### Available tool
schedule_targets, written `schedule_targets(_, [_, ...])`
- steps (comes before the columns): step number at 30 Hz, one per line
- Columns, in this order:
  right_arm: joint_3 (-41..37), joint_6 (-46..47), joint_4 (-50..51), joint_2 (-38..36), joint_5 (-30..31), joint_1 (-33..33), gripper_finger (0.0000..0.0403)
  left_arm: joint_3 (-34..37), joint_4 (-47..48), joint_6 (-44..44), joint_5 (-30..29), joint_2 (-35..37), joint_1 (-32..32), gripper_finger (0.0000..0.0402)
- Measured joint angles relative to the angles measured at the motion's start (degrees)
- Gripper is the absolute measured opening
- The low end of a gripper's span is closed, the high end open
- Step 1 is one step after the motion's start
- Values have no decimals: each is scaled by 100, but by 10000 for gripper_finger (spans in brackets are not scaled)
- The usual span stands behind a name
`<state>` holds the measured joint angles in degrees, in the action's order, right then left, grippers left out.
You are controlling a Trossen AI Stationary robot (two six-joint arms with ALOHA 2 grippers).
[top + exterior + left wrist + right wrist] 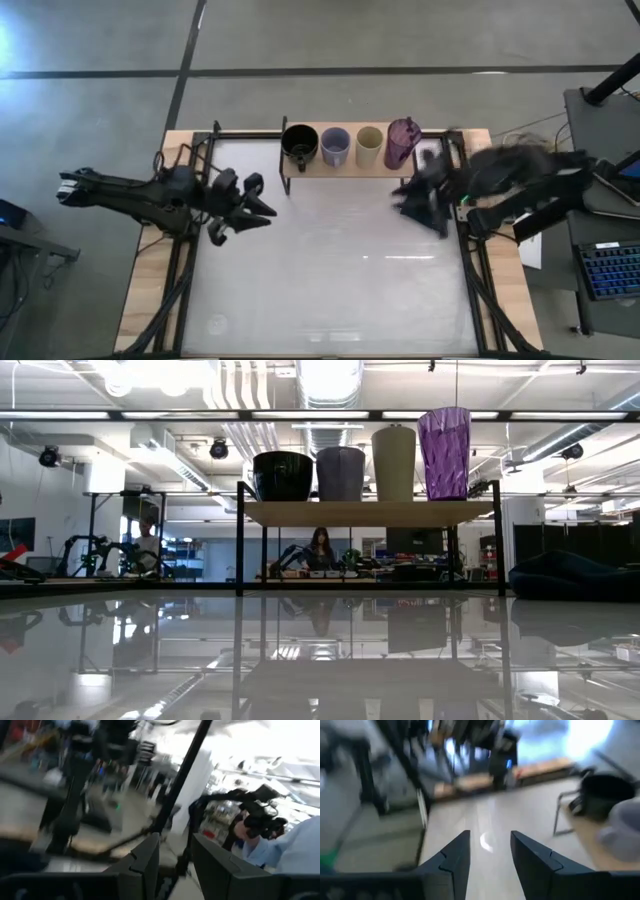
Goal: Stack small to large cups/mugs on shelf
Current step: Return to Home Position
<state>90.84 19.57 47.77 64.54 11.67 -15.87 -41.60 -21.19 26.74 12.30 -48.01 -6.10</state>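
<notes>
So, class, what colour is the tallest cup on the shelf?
Translucent purple; the tumbler shows best in the low view.

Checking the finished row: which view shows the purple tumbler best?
The low view: the purple tumbler stands in full side profile at the end of the shelf, unobstructed. The high view shows it only from above. Neither wrist view shows it.

1 blk mug [299, 145], 1 lav mug [335, 147], 1 cream cup [369, 147], 1 purple tumbler [402, 143], 1 shelf [370, 513]

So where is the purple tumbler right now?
From above, the purple tumbler stands at the right end of the shelf, next to the cream cup.
</notes>
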Motion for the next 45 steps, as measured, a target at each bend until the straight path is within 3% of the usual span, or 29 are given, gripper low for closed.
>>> schedule_targets(3, [-257,-56,-55,170,-28,-111,134,15,401,125,345,277,263,100])
schedule_targets(6, [-512,-78,-93,-138,71,-98,131,-30,1045,96,658,847,756,100])
schedule_targets(9, [-966,-115,-340,-803,405,-100,127,-9,2079,57,673,1474,1295,100])
schedule_targets(13, [-1915,-92,-868,-1967,645,-100,123,199,2507,-13,672,1970,1707,100])
schedule_targets(22, [-4420,-598,-3006,-3786,694,-100,128,1624,2370,142,355,3518,1752,100])
schedule_targets(31, [-5901,-570,-4024,-4876,851,-100,125,3597,303,617,129,4635,1750,100])
schedule_targets(35, [-6272,-593,-3895,-5231,889,-100,123,4091,-243,797,237,4644,1750,100])
schedule_targets(39, [-6580,-504,-3366,-5658,931,-100,126,4111,185,898,242,4537,1750,100])
schedule_targets(45, [-7016,334,-2915,-6396,1257,-99,130,4111,328,894,240,4493,1750,100])
